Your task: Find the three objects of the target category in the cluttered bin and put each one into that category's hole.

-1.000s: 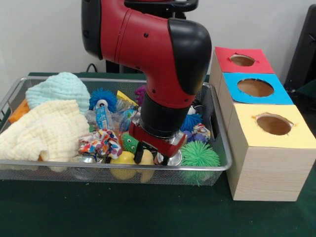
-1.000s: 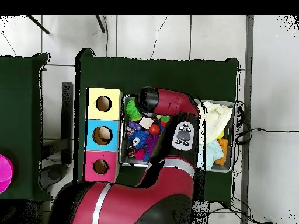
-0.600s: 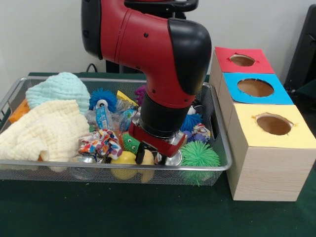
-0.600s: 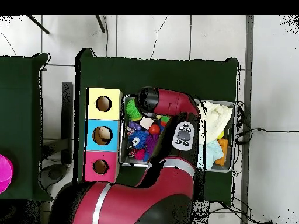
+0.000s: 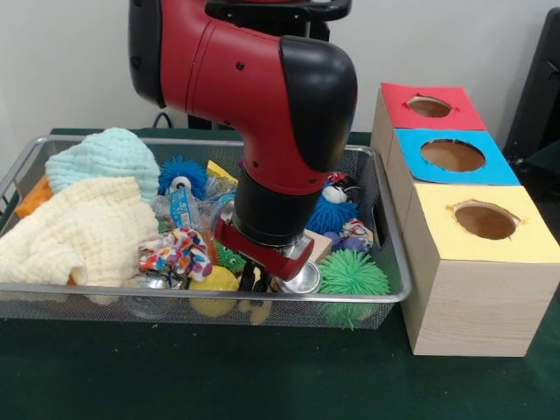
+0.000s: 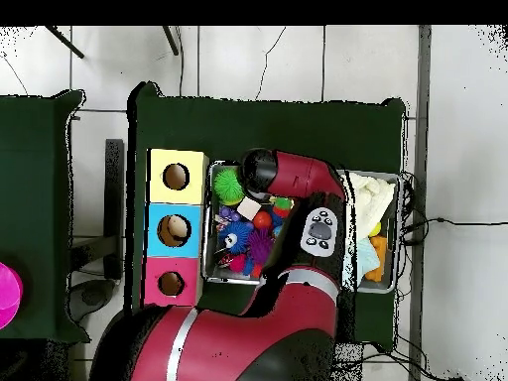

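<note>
A: Left to right, quick. Wire bin on the bench; cream cloth and pale blue cloth piled at its left end.

B: Middle?

A: Patterned wrapper, yellow toy at the front wall, arm wrist low over them. Gripper is down in the clutter beside the yellow toy. Can't tell how wide it is or whether it has anything; fingers are buried behind the mesh.

B: Right side?

A: Green spiky ball at the bin's right front, blue spiky ball behind it. Then the boxes: yellow hole, blue hole, red hole.

B: Target category?

A: Not stated. Spiky balls probably; all in the bin.

B: Risks?

A: Gripper so tight in the pile may pinch two things together, snag the wrapper, or catch the mesh on lifting. A round toy could squirt out.
</note>
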You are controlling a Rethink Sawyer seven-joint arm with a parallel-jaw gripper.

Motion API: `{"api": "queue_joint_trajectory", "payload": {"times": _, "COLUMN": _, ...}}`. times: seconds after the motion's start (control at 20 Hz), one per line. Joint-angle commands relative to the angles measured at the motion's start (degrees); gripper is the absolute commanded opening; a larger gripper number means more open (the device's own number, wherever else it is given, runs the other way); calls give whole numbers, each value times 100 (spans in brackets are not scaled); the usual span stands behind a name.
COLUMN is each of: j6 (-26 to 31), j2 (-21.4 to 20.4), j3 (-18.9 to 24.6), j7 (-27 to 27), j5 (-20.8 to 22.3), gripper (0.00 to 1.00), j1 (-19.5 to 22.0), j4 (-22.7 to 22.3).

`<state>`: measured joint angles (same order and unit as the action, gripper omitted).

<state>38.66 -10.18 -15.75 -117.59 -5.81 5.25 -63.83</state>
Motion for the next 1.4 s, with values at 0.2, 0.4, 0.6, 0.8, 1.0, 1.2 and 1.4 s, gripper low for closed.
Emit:
{"api": "queue_joint_trajectory", "payload": {"times": 0.2, "j6": 194, "j2": 98, "j3": 272, "j7": -310, "j5": 207, "gripper": 0, "j1": 158, "j4": -221}}
{"api": "queue_joint_trajectory", "payload": {"times": 0.4, "j6": 93, "j2": 140, "j3": 323, "j7": -201, "j5": 250, "gripper": 0, "j1": 221, "j4": -231}}
{"api": "queue_joint_trajectory", "payload": {"times": 0.6, "j6": 137, "j2": 88, "j3": 595, "j7": 146, "j5": 245, "gripper": 0, "j1": 394, "j4": -329}}
{"api": "queue_joint_trajectory", "payload": {"times": 0.8, "j6": 95, "j2": 138, "j3": 673, "j7": 235, "j5": 282, "gripper": 0, "j1": 484, "j4": -261}}
{"api": "queue_joint_trajectory", "payload": {"times": 1.0, "j6": 36, "j2": 255, "j3": 754, "j7": 326, "j5": 342, "gripper": 0, "j1": 557, "j4": -232}}
{"api": "queue_joint_trajectory", "payload": {"times": 1.2, "j6": 80, "j2": 222, "j3": 779, "j7": 354, "j5": 384, "gripper": 0, "j1": 573, "j4": -283}}
{"api": "queue_joint_trajectory", "payload": {"times": 1.4, "j6": -63, "j2": 138, "j3": 929, "j7": 497, "j5": 414, "gripper": 0, "j1": 669, "j4": -483}}
